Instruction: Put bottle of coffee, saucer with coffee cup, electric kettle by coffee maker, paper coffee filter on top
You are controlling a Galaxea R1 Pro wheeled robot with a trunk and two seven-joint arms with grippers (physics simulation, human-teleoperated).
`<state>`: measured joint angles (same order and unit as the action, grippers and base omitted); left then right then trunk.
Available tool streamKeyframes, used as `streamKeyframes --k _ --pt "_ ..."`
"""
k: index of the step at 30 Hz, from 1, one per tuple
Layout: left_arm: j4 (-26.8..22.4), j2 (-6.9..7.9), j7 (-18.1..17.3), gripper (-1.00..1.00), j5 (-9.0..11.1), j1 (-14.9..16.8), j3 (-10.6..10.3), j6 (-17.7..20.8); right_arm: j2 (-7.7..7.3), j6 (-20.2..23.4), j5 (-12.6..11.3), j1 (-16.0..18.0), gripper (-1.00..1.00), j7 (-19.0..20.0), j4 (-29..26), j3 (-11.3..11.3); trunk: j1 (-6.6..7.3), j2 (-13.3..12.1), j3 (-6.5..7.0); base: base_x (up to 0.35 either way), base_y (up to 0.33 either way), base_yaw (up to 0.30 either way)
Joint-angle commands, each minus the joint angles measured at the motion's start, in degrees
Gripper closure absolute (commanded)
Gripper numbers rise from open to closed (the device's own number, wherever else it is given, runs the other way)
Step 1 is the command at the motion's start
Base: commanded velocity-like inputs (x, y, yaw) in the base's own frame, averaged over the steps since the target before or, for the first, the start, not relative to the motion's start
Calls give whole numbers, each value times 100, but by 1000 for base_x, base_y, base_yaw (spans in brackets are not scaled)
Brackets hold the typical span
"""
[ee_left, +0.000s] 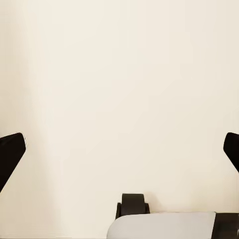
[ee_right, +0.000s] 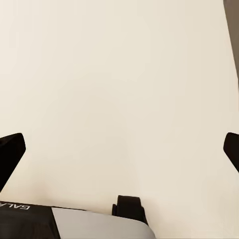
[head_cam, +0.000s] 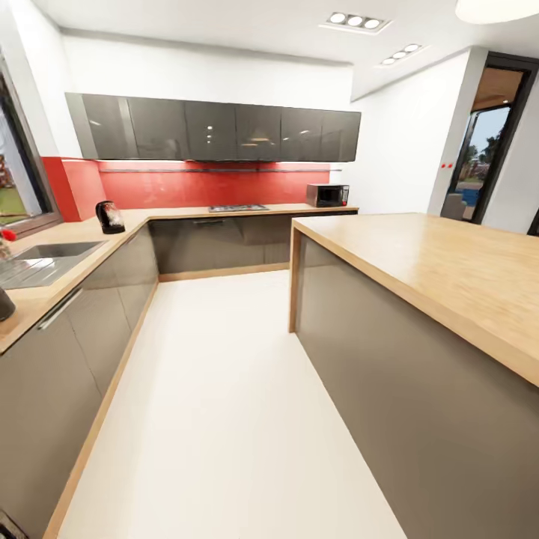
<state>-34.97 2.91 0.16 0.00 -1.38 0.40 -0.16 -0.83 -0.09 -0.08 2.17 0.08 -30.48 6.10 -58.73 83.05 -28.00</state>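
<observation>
From my head camera I am looking down a kitchen aisle of pale cream floor [head_cam: 224,404], with the long light wood-grain kitchen countertop [head_cam: 45,288] running along my left over dark grey cabinet fronts and carrying an inset steel sink [head_cam: 41,258]. Farther along it, near the corner below the red backsplash [head_cam: 209,187], the rounded dark-glass electric kettle [head_cam: 110,217] is standing upright on the worktop, just beyond the sink. A dark rounded object [head_cam: 4,303] is peeking in at the left edge; I cannot tell what it is. A black microwave [head_cam: 327,195] is sitting at the far end of the back counter, and a big wooden-topped island [head_cam: 449,277] is crowding my right side. In my left wrist camera, my left gripper [ee_left: 119,144] is hanging over bare floor, its black fingers [ee_left: 11,149] spread wide and holding nothing. In my right wrist camera, my right gripper [ee_right: 119,147] is likewise hanging over the floor, fingers [ee_right: 11,149] spread wide and empty.
</observation>
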Motion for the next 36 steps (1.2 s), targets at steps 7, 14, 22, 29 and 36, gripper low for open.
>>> streamKeyframes --k 7,14,22,29,36 --pt "-10 0 3 -100 0 -3 -1 -2 -5 0 6 3 -100 1 1 25 0 3 -5 2 -1 270" --pt "-10 0 10 -100 -3 -3 -20 6 -5 0 12 3 -100 1 0 24 0 3 -5 177 -130 76" --pt "-10 0 4 -100 -3 -3 -12 4 -5 -8 15 3 -100 1 2 24 0 3 -5 191 -138 121" --pt "-10 0 2 -100 0 -3 -5 -1 -5 -9 17 3 -100 1 3 30 0 3 -5 24 -17 231" --pt "-10 0 2 -100 0 -3 -5 -2 -5 -7 17 3 -100 1 6 31 0 3 -5 2 -2 240"
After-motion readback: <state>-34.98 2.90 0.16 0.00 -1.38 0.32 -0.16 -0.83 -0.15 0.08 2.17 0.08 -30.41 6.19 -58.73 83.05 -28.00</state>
